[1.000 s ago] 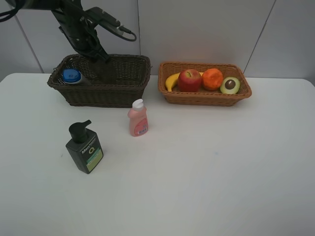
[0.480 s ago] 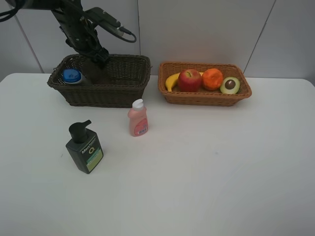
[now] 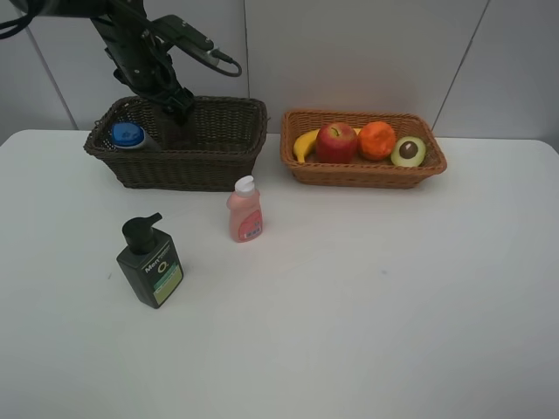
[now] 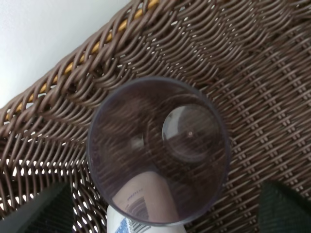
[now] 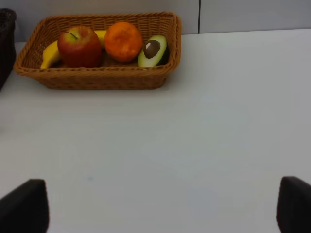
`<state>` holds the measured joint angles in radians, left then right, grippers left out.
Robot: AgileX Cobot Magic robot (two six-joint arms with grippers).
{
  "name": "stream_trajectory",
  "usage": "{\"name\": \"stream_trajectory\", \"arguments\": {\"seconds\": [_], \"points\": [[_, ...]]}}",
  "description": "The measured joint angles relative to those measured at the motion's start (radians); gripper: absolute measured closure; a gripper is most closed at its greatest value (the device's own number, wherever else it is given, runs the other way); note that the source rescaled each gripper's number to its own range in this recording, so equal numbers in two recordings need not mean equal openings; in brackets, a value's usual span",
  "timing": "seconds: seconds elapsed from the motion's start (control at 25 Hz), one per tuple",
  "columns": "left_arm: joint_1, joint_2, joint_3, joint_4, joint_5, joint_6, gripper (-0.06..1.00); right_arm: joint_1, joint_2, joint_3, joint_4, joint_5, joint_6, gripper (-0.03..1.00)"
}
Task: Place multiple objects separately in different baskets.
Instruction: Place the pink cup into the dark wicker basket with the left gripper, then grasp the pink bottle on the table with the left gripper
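My left gripper [image 3: 177,112] hangs open over the dark brown basket [image 3: 218,157]. In the left wrist view its fingertips [image 4: 43,211] stand wide on either side of the grey-purple translucent cup [image 4: 158,150], which stands upright on the basket floor, free of them. The blue-capped shampoo bottle [image 3: 128,135] lies in the same basket. The dark pump bottle [image 3: 150,262] and small pink bottle [image 3: 244,209] stand on the table. The light basket [image 3: 349,175] holds banana [image 3: 306,144], apple [image 3: 336,142], orange [image 3: 377,140] and avocado half [image 3: 408,151]. My right gripper [image 5: 158,208] is open above bare table.
The white table [image 3: 367,297] reaches to a pale panelled wall behind the baskets. The dark basket's woven wall [image 4: 73,73] rises close beside the cup. The right arm does not show in the high view.
My left gripper has opened and let go of the cup, then lifted a little out of the dark basket. The right gripper has not moved.
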<state>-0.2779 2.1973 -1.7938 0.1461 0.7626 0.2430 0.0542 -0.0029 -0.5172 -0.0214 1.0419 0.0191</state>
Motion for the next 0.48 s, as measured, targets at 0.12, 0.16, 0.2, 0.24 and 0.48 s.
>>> {"name": "stream_trajectory", "arguments": {"seconds": [0.12, 0.16, 0.2, 0.24, 0.48], "points": [[0.000, 0.000, 0.000, 0.000, 0.000, 0.000, -0.05, 0.000, 0.000, 0.000, 0.000, 0.000, 0.000, -0.03], [0.000, 0.000, 0.000, 0.000, 0.000, 0.000, -0.05, 0.000, 0.000, 0.000, 0.000, 0.000, 0.000, -0.03], [0.000, -0.001, 0.000, 0.000, 0.000, 0.000, -0.05, 0.000, 0.000, 0.000, 0.000, 0.000, 0.000, -0.03], [0.000, -0.003, 0.000, 0.000, 0.000, 0.000, -0.05, 0.000, 0.000, 0.000, 0.000, 0.000, 0.000, -0.03], [0.000, -0.058, 0.000, -0.001, 0.031, 0.003, -0.05, 0.000, 0.000, 0.000, 0.000, 0.000, 0.000, -0.03]]}}
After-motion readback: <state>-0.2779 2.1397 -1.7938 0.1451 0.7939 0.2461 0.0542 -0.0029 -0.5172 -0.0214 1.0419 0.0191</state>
